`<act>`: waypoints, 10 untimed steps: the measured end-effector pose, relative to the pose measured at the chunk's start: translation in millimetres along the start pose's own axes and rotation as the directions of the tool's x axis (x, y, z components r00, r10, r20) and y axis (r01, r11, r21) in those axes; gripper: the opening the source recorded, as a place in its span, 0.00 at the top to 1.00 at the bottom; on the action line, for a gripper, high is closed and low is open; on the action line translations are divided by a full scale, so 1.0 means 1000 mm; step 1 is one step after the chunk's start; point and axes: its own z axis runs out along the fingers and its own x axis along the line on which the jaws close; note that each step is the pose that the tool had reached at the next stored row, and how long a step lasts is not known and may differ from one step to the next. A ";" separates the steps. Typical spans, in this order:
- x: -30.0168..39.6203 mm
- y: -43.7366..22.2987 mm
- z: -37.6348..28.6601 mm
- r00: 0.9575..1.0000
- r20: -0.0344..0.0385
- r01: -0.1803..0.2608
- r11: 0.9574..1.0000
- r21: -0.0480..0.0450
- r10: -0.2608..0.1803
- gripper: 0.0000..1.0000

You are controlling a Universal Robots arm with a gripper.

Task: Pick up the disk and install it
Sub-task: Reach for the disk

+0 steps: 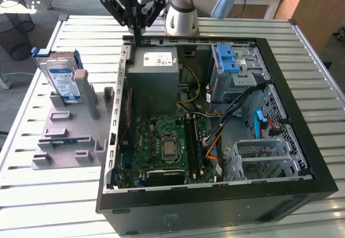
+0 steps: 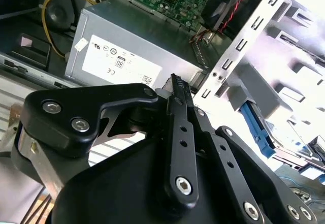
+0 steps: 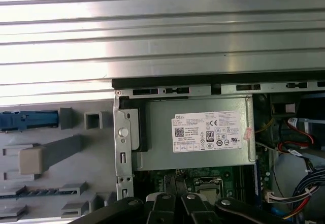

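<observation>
Left to right in the exterior view: the flat silver rectangular hard disk with blue plastic rails (image 1: 63,81) stands on edge in a grey plastic fixture (image 1: 70,135) on the slatted metal bench (image 1: 32,195). The black tool (image 1: 137,37) hangs well apart from it, over the wall of the open black computer case (image 1: 215,192), fingers closed together and empty. The disk is probably stiff, fairly heavy and shock-sensitive, and is best gripped across its side rails.

Bright even light, white glare on the slatted table (image 3: 152,31), washed-out grey fixture (image 2: 289,61), shadowed computer case (image 1: 215,200) interior
</observation>
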 end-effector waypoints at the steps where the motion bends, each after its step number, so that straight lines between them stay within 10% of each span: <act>1: 0.0014 0.0000 0.0000 1.000 0.000 0.000 1.000 0.000 0.000 0.89; 10: 0.0141 -0.0001 -0.0002 1.000 0.000 0.000 1.000 0.000 0.000 0.89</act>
